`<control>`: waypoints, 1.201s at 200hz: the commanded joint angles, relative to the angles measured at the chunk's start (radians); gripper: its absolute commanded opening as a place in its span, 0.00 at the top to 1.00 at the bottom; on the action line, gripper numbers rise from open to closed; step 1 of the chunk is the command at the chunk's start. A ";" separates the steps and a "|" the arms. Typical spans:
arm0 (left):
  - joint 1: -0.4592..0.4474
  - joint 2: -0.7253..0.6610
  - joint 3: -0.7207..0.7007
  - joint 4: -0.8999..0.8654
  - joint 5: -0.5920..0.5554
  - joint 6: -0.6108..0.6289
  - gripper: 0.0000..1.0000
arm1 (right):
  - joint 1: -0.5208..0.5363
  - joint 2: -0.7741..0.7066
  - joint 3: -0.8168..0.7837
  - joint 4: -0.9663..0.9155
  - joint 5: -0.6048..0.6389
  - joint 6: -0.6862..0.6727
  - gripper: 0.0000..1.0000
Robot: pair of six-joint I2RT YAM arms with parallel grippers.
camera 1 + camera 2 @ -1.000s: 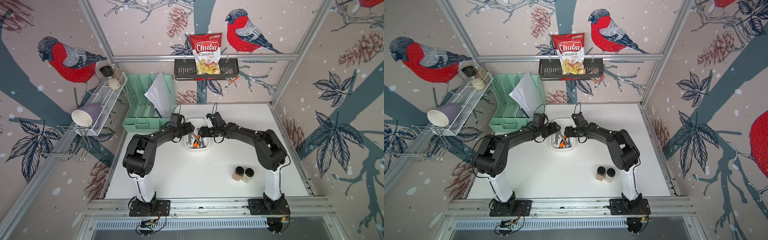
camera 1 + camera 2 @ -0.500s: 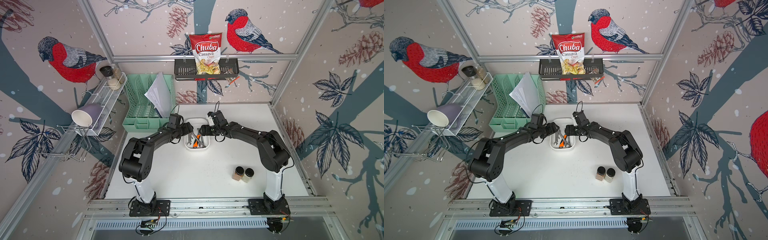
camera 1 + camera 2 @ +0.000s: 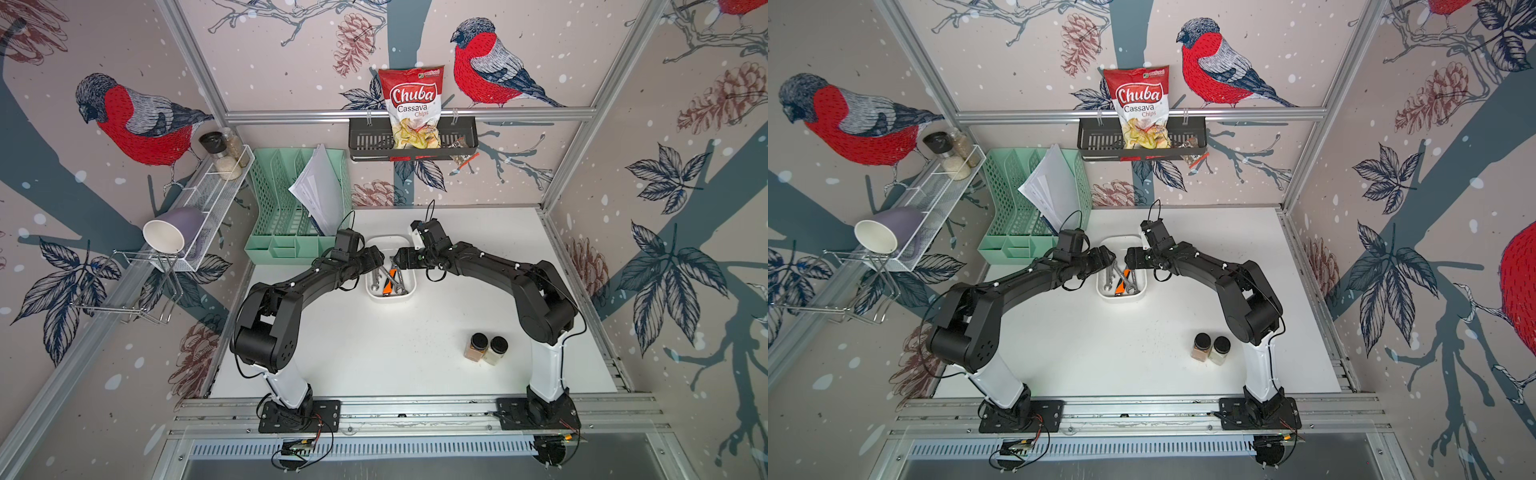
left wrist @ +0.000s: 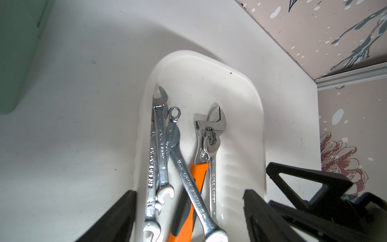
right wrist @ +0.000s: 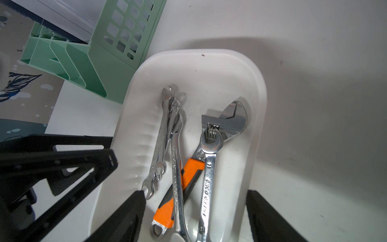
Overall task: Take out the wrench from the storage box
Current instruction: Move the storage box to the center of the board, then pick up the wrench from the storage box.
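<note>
The storage box [image 3: 390, 298] [image 3: 1121, 297] is a shallow white tub at the table's middle back. Inside lie several chrome wrenches [image 4: 161, 150] [image 5: 207, 184] and an orange-handled adjustable wrench [image 3: 388, 284] [image 4: 199, 174] [image 5: 190, 169], crossed over one another. My left gripper [image 3: 376, 257] [image 4: 189, 194] hovers over the box's far half from the left, open, its fingers standing about the tub's width apart with the wrenches below them untouched. Facing it from the right, my right gripper [image 3: 400, 257] [image 5: 195, 194] is open over the same spot and holds nothing.
A mint-green file organizer [image 3: 291, 216] with papers stands just left of the box, close to the left arm. Two spice jars [image 3: 486, 349] stand at the front right. A black wall basket [image 3: 411, 141] with a chips bag hangs on the back wall.
Both arms' elbows have swung slightly outward. Both grippers stay over the box's far half, and the wrenches have shifted slightly left with the box.
</note>
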 commanded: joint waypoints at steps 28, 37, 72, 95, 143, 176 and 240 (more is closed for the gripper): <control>0.006 0.049 0.048 -0.001 0.012 0.015 0.17 | 0.014 0.006 -0.002 0.038 -0.023 -0.010 0.19; 0.005 0.053 0.055 -0.002 0.012 0.013 0.17 | 0.013 0.003 -0.006 0.041 -0.020 -0.010 0.19; 0.005 0.068 0.078 -0.006 0.015 0.011 0.17 | 0.007 -0.002 -0.011 0.041 -0.014 -0.017 0.19; 0.005 0.076 0.084 -0.003 0.021 0.006 0.17 | -0.001 -0.009 -0.019 0.046 -0.012 -0.018 0.19; 0.006 0.074 0.082 -0.008 0.000 0.009 0.17 | -0.009 -0.020 -0.023 0.041 0.007 -0.034 0.18; 0.010 0.027 0.086 -0.036 -0.034 0.019 0.18 | -0.016 -0.047 -0.019 0.014 0.041 -0.057 0.17; 0.010 -0.184 0.063 -0.205 -0.188 0.121 0.16 | 0.028 -0.126 0.010 -0.098 0.224 -0.243 0.21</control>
